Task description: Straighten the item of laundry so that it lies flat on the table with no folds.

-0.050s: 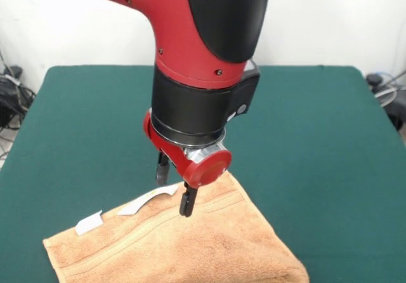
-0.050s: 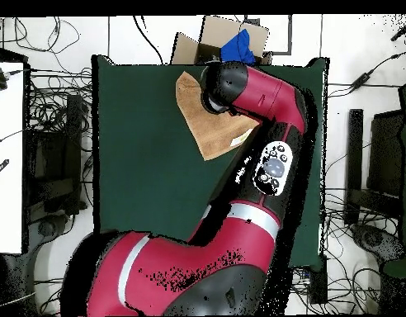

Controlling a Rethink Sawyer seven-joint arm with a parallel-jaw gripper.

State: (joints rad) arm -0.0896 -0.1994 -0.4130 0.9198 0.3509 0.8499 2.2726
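The big green table [image 1: 330, 137] fills most of the front view. The red and black arm [image 1: 203, 54] comes down over its middle. In the overhead view the arm [image 2: 264, 107] bends across the table [image 2: 140, 149] and hides part of the towel.

The orange-tan towel [image 1: 190, 245] lies at the near edge of the table in the front view, a little left of the middle. It runs past the bottom of the picture. Two small white tags [image 1: 89, 222] stick out from its far left edge.

The gripper [image 1: 173, 191] hangs right at the towel's far edge, beside the tags. Its two dark fingers [image 1: 186, 203] point down, with a wide gap between them. They do not pinch the cloth.
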